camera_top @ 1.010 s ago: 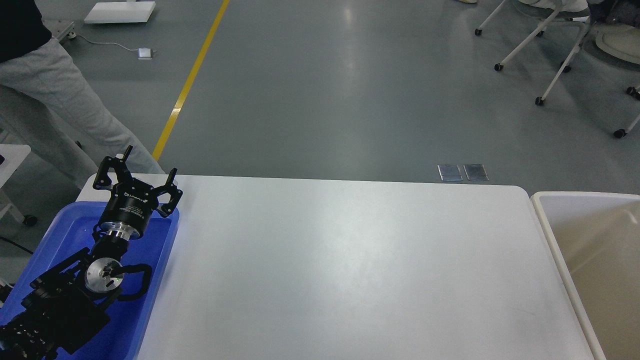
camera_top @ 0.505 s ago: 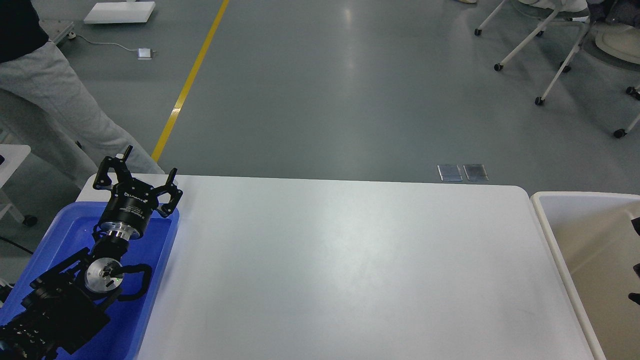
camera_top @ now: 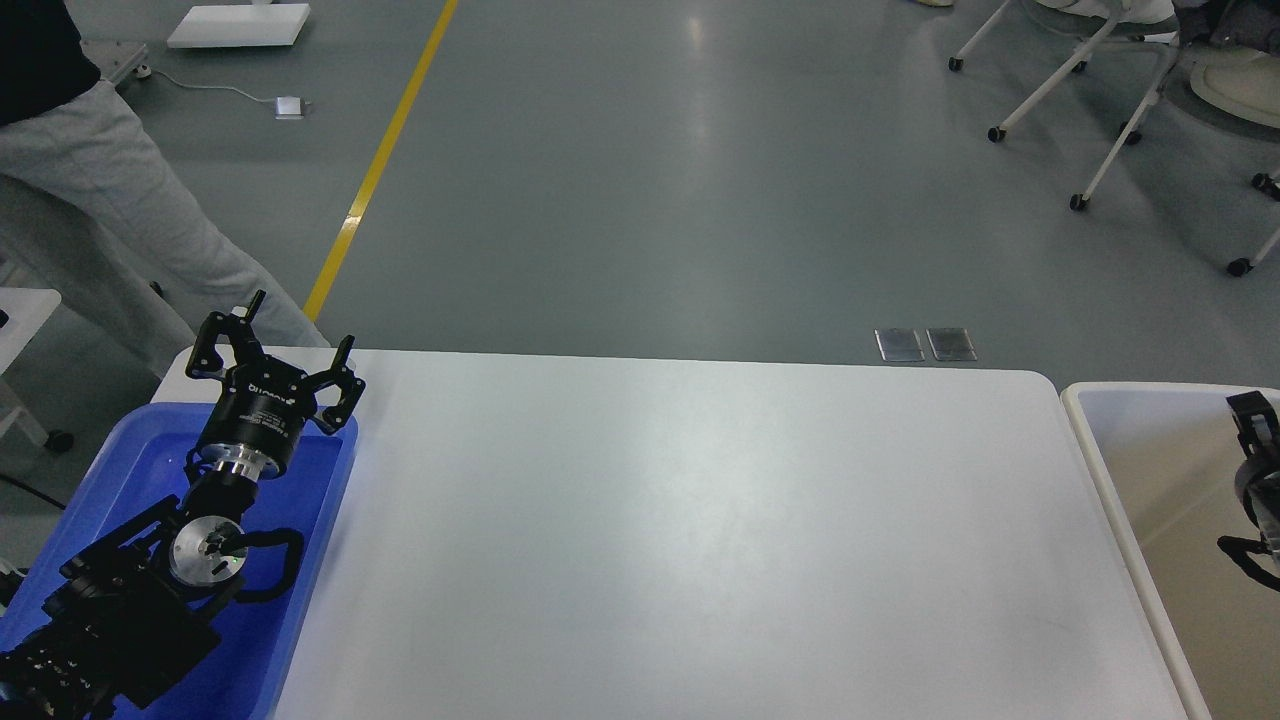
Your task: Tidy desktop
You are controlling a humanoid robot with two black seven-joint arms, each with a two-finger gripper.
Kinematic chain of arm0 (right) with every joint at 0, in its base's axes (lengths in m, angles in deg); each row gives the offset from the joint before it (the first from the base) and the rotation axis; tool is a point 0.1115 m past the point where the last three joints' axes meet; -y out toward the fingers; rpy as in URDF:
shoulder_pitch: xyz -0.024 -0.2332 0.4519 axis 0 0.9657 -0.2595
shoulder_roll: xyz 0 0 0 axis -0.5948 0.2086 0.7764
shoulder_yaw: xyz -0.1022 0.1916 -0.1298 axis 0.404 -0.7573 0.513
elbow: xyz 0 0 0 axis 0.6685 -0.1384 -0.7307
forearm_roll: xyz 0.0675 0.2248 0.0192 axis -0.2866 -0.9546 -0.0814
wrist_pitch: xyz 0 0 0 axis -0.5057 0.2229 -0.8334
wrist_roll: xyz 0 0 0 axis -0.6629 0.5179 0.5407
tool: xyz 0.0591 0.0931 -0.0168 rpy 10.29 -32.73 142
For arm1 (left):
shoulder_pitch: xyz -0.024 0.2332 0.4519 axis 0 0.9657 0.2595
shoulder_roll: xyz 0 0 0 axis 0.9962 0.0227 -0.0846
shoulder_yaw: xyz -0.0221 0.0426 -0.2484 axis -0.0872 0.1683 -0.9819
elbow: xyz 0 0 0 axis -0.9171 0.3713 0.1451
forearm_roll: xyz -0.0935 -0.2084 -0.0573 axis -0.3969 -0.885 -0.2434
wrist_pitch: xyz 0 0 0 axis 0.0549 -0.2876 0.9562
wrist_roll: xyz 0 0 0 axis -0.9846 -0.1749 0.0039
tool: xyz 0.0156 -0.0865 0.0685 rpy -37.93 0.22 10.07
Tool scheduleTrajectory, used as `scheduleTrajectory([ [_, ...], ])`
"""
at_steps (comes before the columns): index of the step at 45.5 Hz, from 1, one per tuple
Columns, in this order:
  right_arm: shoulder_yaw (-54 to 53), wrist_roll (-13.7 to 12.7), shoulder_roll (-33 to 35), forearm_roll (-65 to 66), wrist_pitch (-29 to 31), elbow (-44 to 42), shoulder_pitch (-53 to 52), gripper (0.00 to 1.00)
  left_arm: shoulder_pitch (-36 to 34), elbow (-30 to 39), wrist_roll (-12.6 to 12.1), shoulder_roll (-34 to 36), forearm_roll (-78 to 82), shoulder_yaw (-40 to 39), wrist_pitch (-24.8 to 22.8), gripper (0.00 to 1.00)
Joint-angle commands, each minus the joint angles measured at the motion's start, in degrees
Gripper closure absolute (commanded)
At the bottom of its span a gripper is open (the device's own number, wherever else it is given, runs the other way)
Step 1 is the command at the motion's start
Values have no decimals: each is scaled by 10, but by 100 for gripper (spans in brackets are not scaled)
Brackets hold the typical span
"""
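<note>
The desktop [camera_top: 700,520] is a wide glossy white tabletop with rounded corners, and nothing lies on it. My left gripper [camera_top: 292,330] is open and empty, held above the far end of the blue tray [camera_top: 305,490] at the desktop's left edge. Part of my right arm shows at the right edge, and its gripper [camera_top: 1252,415] sits above the off-white bin [camera_top: 1092,440]. It is cut off by the frame edge, so its fingers cannot be told apart.
A person in grey trousers [camera_top: 110,190] stands just beyond the table's far left corner. Wheeled chairs [camera_top: 1090,90] stand on the grey floor at the far right. A yellow floor line [camera_top: 375,170] runs away from the table.
My right arm has come into view at the right edge, rising over the bin. The left arm has not moved.
</note>
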Motion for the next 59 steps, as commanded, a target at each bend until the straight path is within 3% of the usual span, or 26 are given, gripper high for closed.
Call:
scheduleTrajectory([
  [1,-123,38,39,-55,34,102,1,1,0,0,0,0,0,0,0,0],
  [11,-311,60,71,-55,73,247,48,1,0,0,0,0,0,0,0,0],
  [17,-385,76,88,-53,78,378,90,1,0,0,0,0,0,0,0,0],
  [22,-434,84,82,-45,77,430,105,1,0,0,0,0,0,0,0,0],
  [28,-456,93,55,-45,78,454,110,1,0,0,0,0,0,0,0,0],
  [34,-479,148,17,-43,78,481,126,1,0,0,0,0,0,0,0,0],
  [37,-491,160,-4,-35,79,482,126,1,0,0,0,0,0,0,0,0],
  [50,-496,166,-75,-14,76,472,124,1,0,0,0,0,0,0,0,0],
  [59,-462,166,-84,-13,80,441,104,1,0,0,0,0,0,0,0,0],
])
